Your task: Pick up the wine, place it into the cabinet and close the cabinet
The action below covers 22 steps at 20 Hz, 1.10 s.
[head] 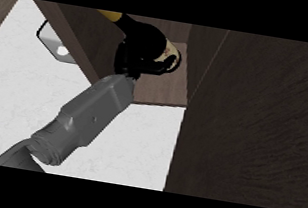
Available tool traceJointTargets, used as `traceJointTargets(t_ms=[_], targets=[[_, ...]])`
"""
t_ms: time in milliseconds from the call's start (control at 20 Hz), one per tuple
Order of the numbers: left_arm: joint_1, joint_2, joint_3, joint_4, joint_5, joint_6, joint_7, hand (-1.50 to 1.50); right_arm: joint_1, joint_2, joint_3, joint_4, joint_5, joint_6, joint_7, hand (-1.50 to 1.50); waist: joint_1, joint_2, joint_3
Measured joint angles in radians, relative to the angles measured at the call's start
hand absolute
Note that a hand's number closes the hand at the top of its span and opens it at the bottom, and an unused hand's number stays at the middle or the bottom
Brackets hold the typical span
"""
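Dark wine bottle (159, 43): largely hidden by hand, gold top cut off.
Left hand (141, 56): fingers curled round bottle inside cabinet (167, 90).
Right hand: unseen.

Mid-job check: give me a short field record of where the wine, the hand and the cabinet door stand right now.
wine bottle: dark, yellow-capped neck pointing up-left, inside the cabinet opening
holding hand: fingers curled round the bottle; which arm it is cannot be told
cabinet shelf: brown board under the bottle
cabinet door: open, large dark panel at the view's right
other hand: not in view
counter: white
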Motion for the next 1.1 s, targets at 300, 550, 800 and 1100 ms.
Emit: traceJointTargets(t_ms=[300, 550, 800, 1100], targets=[[0.046, 0.000, -0.052, -0.032, 0.032, 0.009, -0.010, 1.50, 0.009, 0.010, 0.023, -0.004, 0.009, 0.000, -0.007, -1.50, -0.021, 0.002, 0.000], [0.079, -0.001, -0.119, -0.090, 0.069, 0.047, -0.008, 1.50, -0.010, 0.010, 0.026, -0.006, 0.001, -0.006, 0.014, -1.50, -0.031, 0.003, -0.001], [0.088, -0.003, -0.151, -0.129, 0.134, 0.082, -0.026, 1.50, -0.018, 0.015, 0.033, 0.002, -0.005, -0.004, 0.010, -1.50, -0.042, 0.007, -0.001], [0.085, -0.002, -0.167, -0.150, 0.218, 0.115, -0.070, -1.50, -0.030, 0.009, 0.029, 0.009, -0.004, -0.001, 0.011, -1.50, -0.047, 0.010, -0.001]])
